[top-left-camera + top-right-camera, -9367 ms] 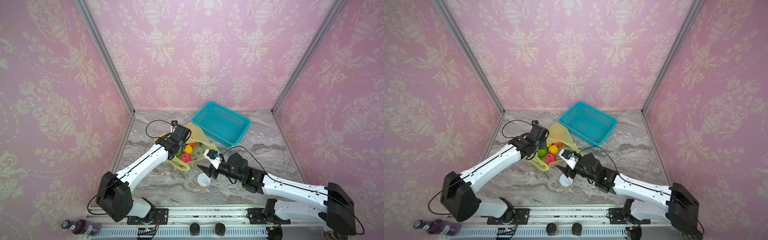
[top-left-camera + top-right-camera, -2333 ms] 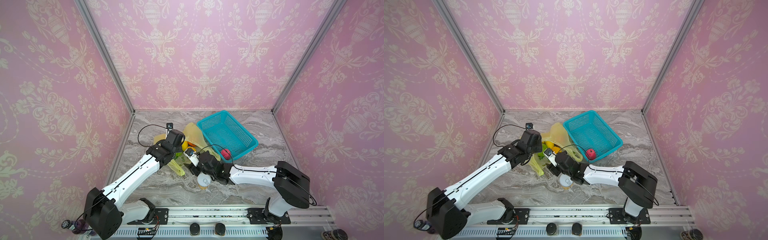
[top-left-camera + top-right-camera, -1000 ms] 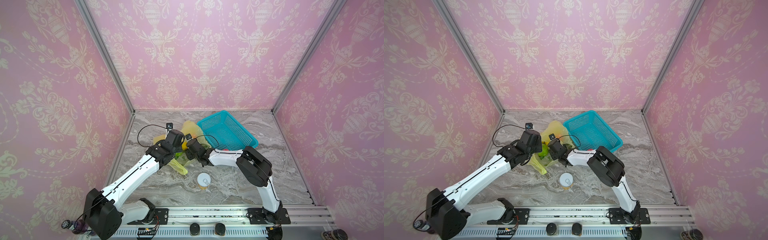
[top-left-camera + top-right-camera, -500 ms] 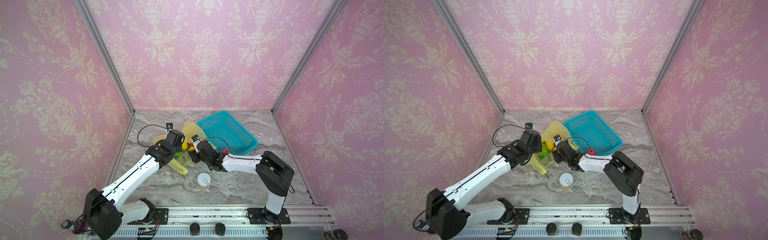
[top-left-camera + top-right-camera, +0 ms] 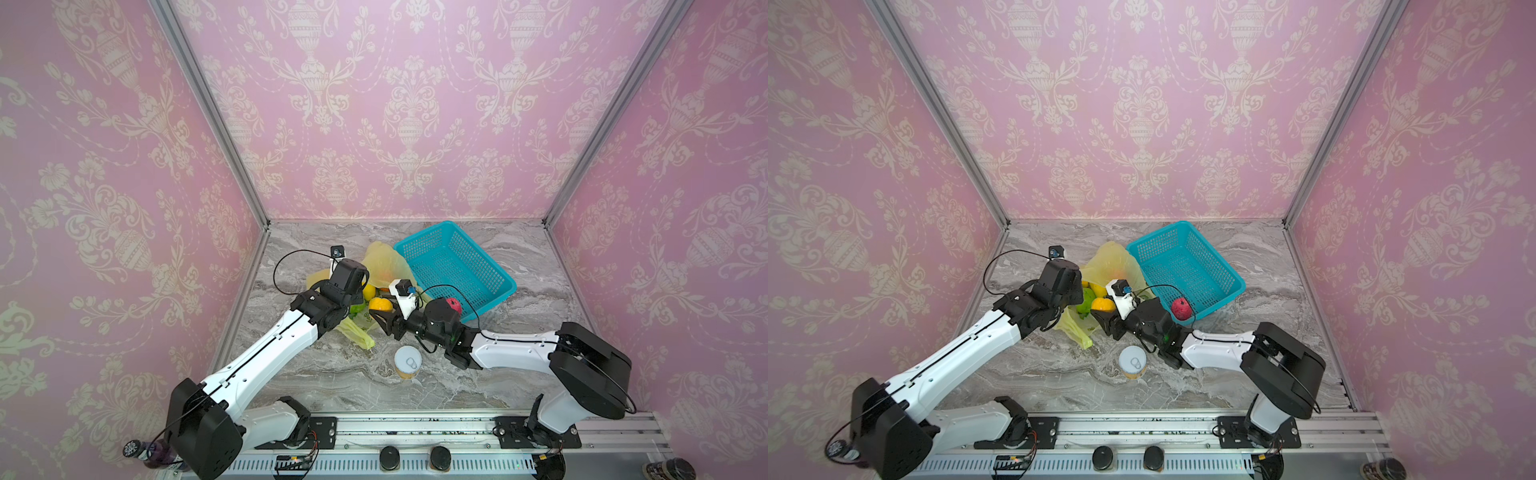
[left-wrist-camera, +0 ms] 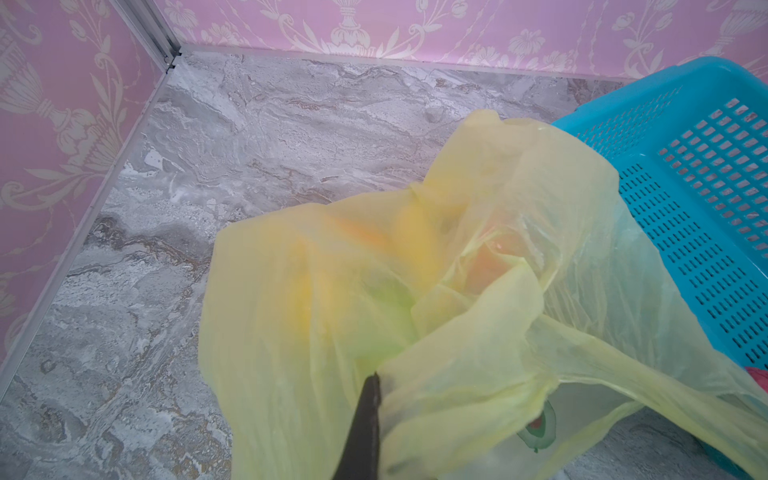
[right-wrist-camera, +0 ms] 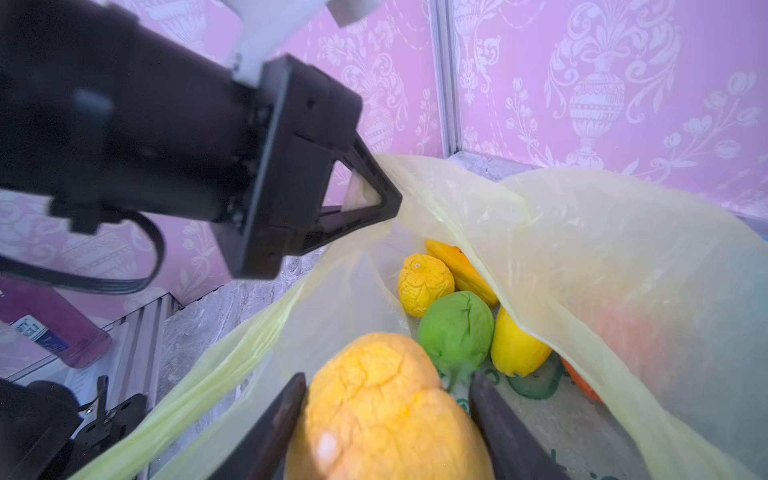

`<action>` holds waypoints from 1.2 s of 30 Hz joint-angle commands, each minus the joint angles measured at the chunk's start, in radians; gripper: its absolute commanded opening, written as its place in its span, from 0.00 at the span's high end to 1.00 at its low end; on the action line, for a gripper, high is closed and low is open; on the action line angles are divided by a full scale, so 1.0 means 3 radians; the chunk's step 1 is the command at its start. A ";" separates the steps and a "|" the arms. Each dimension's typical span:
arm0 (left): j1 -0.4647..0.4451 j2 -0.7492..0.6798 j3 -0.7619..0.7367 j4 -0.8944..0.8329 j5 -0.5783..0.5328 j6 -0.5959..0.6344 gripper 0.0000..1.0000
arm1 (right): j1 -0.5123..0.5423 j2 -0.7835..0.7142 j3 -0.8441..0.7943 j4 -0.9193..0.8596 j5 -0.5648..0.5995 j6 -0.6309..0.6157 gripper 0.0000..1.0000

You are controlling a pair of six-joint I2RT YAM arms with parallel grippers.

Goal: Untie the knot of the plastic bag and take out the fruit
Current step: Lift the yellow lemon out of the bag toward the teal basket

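1. Nearest the front rail, a round white-lidded can (image 5: 408, 363) stands on the grey marbled surface (image 5: 316, 374), just beside the right arm's wrist. Any carry-out path should swing clear of it.
2. The right tool (image 7: 386, 388) is roughly half open, with its jaws set on either side of a bumpy round orange fruit (image 5: 380, 304) at the bag's mouth. This looks like the lifting-out step. The fruit should go up first and turn afterwards, so the thin film is not dragged along.
3. The left tool (image 7: 384, 208) is pinched fully closed on the rim of the thin translucent pale-yellow plastic bag (image 6: 519, 208), holding the mouth high and wide. No tied knot shows, so that part looks done. The pinch should stay high and not slacken.
4. Deeper inside the bag lie a bumpy yellow lemon (image 7: 424, 282), a round green piece (image 7: 457, 328) and a smooth yellow oblong piece (image 7: 517, 349).
5. Farthest back, just to the right of the bag, sits a turquoise perforated plastic basket (image 5: 490, 286) with a pink-red fruit (image 5: 1181, 308) in its near corner. It is probably the drop spot.
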 commanded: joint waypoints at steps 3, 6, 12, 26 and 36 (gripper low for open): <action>0.0019 0.0074 -0.0027 -0.0014 -0.0247 0.0037 1.00 | -0.0133 -0.0776 -0.0603 0.0399 0.0207 -0.0114 0.71; 0.0019 0.0013 -0.0086 0.0039 -0.0297 0.0056 1.00 | -0.0438 -0.1265 -0.0813 0.0059 0.0383 -0.0029 0.73; 0.0019 -0.0008 -0.0104 0.0037 -0.0325 0.0067 1.00 | -0.0958 -0.1698 -0.0836 -0.0794 0.1018 -0.0173 0.74; 0.0019 -0.0142 -0.0140 0.0042 -0.0295 0.0067 1.00 | -0.1700 -0.0082 0.0542 -0.2555 0.0600 -0.0124 0.83; 0.0019 -0.0158 -0.0125 0.0015 -0.0195 0.0032 1.00 | -0.1721 0.0012 0.0703 -0.3009 0.0840 0.0051 0.86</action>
